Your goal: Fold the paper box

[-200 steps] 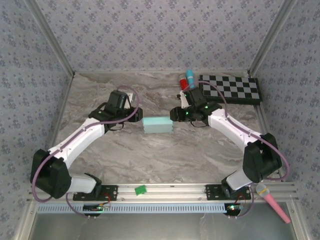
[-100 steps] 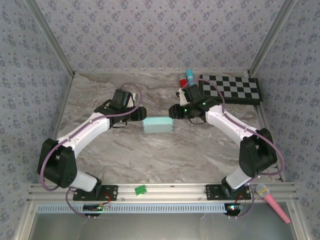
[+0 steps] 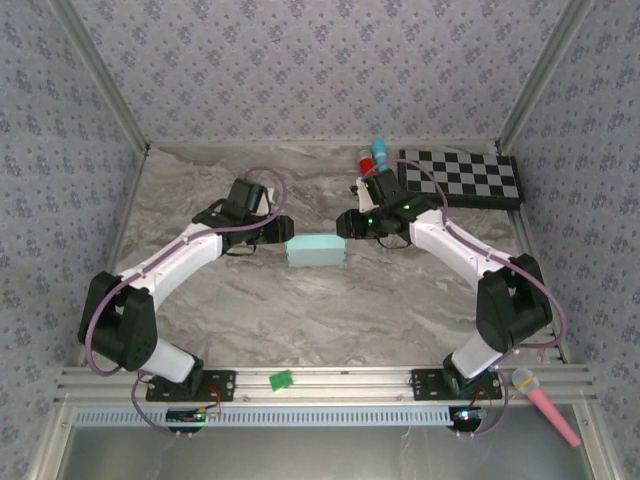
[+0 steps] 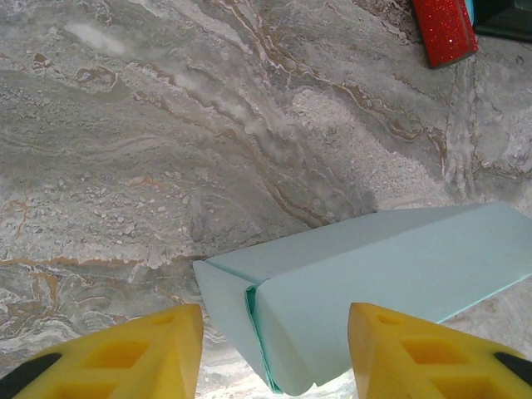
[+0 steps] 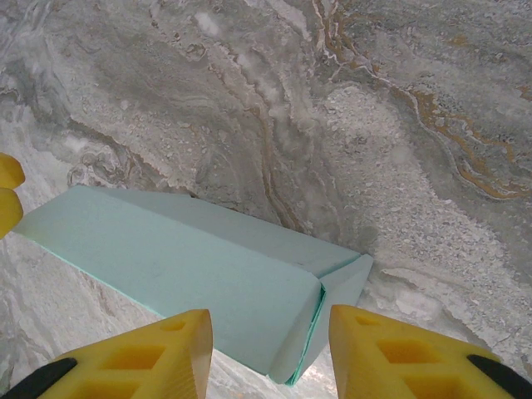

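Marble-patterned table (image 3: 330, 320) stretches under me, closed in by walls (image 3: 300, 70) papered with small flowers, with metal posts (image 3: 103, 80) at the back corners. The paper box (image 3: 316, 250) lies closed up near the middle of the table, between my two arms. My left pincer (image 4: 274, 309) stands open, one end of the box beyond its fingers. My right pincer (image 5: 268, 312) is open at the other end. A checkerboard (image 3: 462, 178) lies at the far right.

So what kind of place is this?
Probably a robot test booth: a left arm and right arm bolted to a metal rail, a checkerboard, and patterned walls boxing in the marble table.
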Motion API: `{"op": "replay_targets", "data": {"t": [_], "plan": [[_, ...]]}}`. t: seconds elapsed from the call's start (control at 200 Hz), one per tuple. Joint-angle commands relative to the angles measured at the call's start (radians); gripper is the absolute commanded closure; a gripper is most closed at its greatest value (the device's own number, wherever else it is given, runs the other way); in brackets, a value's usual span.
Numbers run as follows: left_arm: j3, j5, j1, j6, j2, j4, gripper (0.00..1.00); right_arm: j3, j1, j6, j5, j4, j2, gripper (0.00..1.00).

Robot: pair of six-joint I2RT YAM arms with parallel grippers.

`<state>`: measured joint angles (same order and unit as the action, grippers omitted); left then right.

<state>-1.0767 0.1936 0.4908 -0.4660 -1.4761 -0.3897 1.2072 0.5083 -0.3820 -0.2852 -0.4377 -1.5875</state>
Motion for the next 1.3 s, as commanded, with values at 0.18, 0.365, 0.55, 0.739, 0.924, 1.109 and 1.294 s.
{"op": "replay_targets", "data": {"t": [0.18, 0.365, 0.55, 0.739, 0.924, 1.109, 1.294], "plan": [[0.015, 0.029, -0.003, -0.012, -0.005, 0.005, 0.55, -0.006, 0.002, -0.009, -0.016, -0.02, -0.021, 0.57], [0.035, 0.03, -0.003, -0.013, -0.003, 0.006, 0.55, -0.006, 0.009, -0.005, -0.008, -0.024, -0.027, 0.57], [0.053, 0.033, -0.003, -0.011, -0.006, 0.008, 0.57, -0.049, 0.013, -0.004, 0.0, -0.028, -0.031, 0.57], [0.064, 0.031, -0.004, -0.01, -0.006, 0.006, 0.58, -0.058, 0.018, 0.0, 0.012, -0.031, -0.035, 0.57], [0.079, 0.023, -0.003, -0.011, -0.006, 0.005, 0.6, -0.067, 0.022, 0.001, 0.026, -0.032, -0.045, 0.57], [0.097, 0.014, -0.003, -0.014, -0.004, 0.007, 0.61, -0.07, 0.03, 0.004, 0.046, -0.04, -0.053, 0.57], [0.109, 0.011, -0.001, -0.014, -0.008, 0.008, 0.62, -0.079, 0.033, 0.006, 0.056, -0.042, -0.06, 0.57]]}}
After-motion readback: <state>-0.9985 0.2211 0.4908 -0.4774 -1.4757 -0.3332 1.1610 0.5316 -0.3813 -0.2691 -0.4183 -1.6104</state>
